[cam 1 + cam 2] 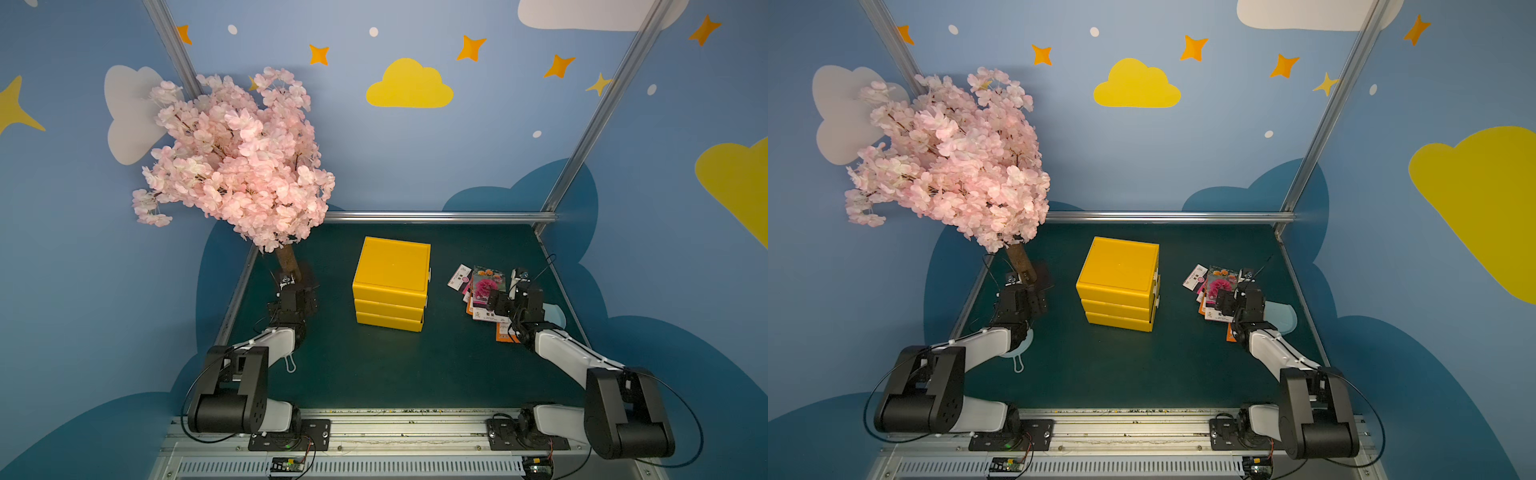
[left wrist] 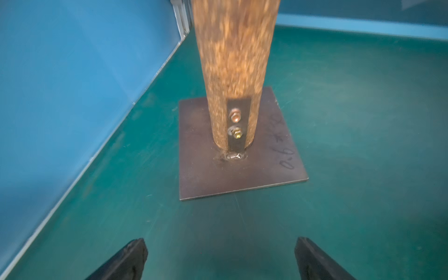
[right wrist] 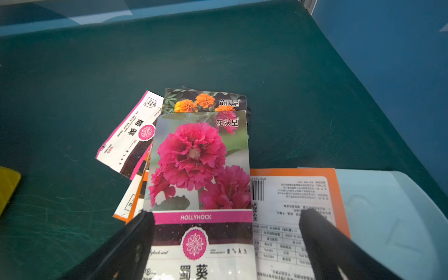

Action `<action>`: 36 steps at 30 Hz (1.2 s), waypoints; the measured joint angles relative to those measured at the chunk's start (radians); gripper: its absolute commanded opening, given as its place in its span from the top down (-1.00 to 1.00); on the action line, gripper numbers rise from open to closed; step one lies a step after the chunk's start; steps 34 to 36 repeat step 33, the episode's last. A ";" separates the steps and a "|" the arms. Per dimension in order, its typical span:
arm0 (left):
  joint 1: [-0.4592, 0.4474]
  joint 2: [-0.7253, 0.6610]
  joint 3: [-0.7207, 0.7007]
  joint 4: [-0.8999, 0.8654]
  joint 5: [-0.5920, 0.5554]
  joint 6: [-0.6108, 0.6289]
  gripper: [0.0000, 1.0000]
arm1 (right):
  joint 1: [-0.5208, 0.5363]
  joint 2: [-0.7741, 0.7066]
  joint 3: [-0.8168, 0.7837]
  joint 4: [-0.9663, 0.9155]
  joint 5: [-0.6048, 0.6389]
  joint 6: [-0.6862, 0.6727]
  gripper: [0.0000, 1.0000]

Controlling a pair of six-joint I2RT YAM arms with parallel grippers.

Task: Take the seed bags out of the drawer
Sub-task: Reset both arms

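Painted cloud-and-star walls and aluminium framing are enclosing a staged robot booth, a fake blossom tree standing ahead of the left jaws.

Glossy seed bags, matt table

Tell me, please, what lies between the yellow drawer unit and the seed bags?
Only bare tabletop separates drawer unit and seed bags, in both top views.

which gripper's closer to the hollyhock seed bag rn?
Right. The right gripper sits open directly over the hollyhock seed bag. The left gripper, also open, faces the tree trunk on the opposite side of the yellow drawer unit.
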 measured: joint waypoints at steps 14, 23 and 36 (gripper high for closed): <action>-0.019 0.120 -0.134 0.378 0.185 0.094 -1.00 | -0.045 0.188 -0.114 0.329 -0.061 -0.079 -0.97; -0.019 0.115 -0.118 0.426 0.182 0.103 -1.00 | -0.043 0.185 -0.084 0.333 -0.089 -0.114 -0.97; -0.020 0.115 -0.118 0.426 0.179 0.103 -1.00 | -0.037 0.185 -0.083 0.333 -0.089 -0.121 -0.97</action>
